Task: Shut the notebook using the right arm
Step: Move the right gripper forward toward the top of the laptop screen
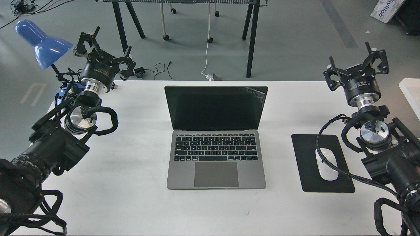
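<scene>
The notebook (216,144) is a slim grey laptop standing open in the middle of the white table (131,196). Its black screen faces me and is cracked at the top right corner. My right arm (377,131) rises at the table's right side. Its right gripper (357,64) is open, held high near the far right edge, well apart from the notebook and holding nothing. My left gripper (105,49) is open too, raised at the far left corner, with nothing between its fingers.
A black mouse pad (321,164) with a white mouse (326,164) lies right of the notebook, under the right arm's cable. A blue desk lamp (41,42) stands at the far left corner. Table legs and cables are on the floor behind.
</scene>
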Robot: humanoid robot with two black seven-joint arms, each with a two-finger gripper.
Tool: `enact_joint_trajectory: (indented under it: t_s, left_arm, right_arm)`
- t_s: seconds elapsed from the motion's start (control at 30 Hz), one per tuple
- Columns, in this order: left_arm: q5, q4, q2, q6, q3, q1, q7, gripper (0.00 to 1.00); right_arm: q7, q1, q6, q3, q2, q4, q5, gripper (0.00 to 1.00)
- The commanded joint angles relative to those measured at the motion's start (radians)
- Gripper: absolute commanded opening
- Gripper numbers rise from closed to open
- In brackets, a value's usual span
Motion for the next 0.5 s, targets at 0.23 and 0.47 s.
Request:
enact_joint_trajectory:
  t_s: [0.23, 0.47]
  left_arm:
    - [0.0, 0.001, 0.0, 0.0, -0.005, 0.0, 0.0, 1.0]
    - [0.0, 0.001, 0.0, 0.0, -0.008, 0.0, 0.0, 1.0]
  right_arm:
    - [0.011, 0.058, -0.002, -0.13, 0.007, -0.026, -0.006, 1.0]
    - [0.012, 0.171, 0.002, -0.232, 0.125, -0.177, -0.004, 1.0]
